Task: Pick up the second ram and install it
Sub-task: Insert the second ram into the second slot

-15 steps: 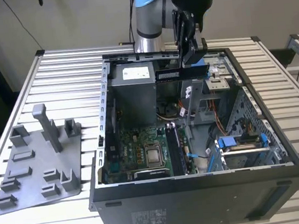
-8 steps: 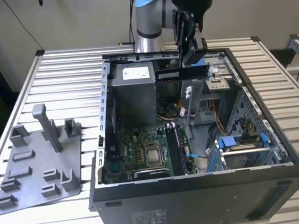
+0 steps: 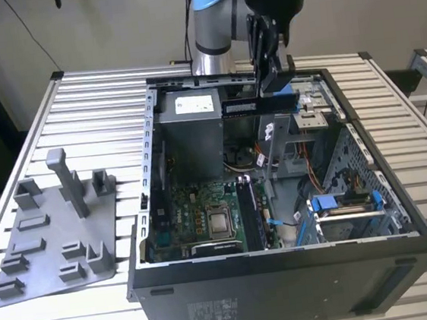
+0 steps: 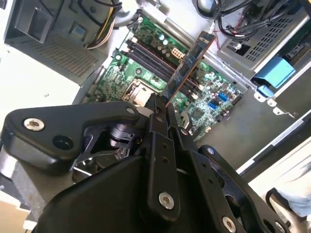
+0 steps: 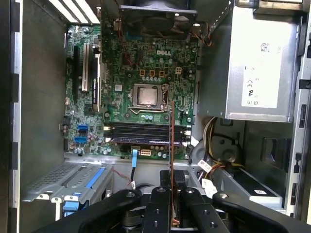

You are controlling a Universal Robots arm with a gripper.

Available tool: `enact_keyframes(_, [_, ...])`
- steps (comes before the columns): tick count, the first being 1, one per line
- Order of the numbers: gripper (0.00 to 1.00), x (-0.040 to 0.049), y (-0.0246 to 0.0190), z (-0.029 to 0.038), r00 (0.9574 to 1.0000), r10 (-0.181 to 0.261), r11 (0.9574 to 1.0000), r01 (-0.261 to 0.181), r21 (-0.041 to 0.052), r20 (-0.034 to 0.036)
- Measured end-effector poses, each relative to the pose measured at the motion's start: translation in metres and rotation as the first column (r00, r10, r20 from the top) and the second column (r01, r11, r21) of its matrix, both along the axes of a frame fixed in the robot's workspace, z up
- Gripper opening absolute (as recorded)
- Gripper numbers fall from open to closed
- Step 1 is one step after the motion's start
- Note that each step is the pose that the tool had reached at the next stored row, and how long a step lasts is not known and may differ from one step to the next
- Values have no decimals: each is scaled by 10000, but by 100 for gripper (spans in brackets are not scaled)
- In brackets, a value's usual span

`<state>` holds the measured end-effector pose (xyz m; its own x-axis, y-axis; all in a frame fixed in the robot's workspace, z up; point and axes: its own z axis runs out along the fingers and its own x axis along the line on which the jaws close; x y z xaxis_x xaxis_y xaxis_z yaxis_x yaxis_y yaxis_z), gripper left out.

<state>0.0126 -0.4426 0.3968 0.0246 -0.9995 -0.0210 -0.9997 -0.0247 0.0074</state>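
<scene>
The second ram (image 3: 257,104) is clamped between the closed fingers of the gripper (image 3: 276,84) and is carried in the air above the open computer case (image 3: 286,271), over the part near the power supply (image 3: 189,132) and well apart from the motherboard (image 3: 205,222) below. In the exterior view the stick is held level near the middle of its length. Its long axis runs across that view, and the pale label sits toward the end at that view's left. In the first wrist view it is seen edge-on as a thin line (image 5: 172,131) crossing the memory slots (image 5: 141,132), so its long axis is judged to lie roughly crosswise to them. For the step to be done well, the stick should be turned until it lies parallel with a free slot and its contact edge faces down. It should be lowered squarely, and the cables (image 3: 263,155) beside the slots should be kept clear. The grey fixture plate (image 3: 54,245) lies on the table outside the case.
</scene>
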Motion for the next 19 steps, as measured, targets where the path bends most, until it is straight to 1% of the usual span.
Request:
enact_keyframes(5, [14,0,-3,-6,9991,-416,9991,416,0,0])
enact_keyframes(9, [14,-1,-8,-12,9965,-831,9965,831,3,1])
enact_keyframes(13, [14,0,-18,-16,9924,-1228,9924,1228,1,0])
enact_keyframes(16, [14,0,-25,-20,9884,-1520,9884,1520,1,0])
enact_keyframes(19, [14,0,-28,-23,9823,-1875,9823,1875,-1,0])
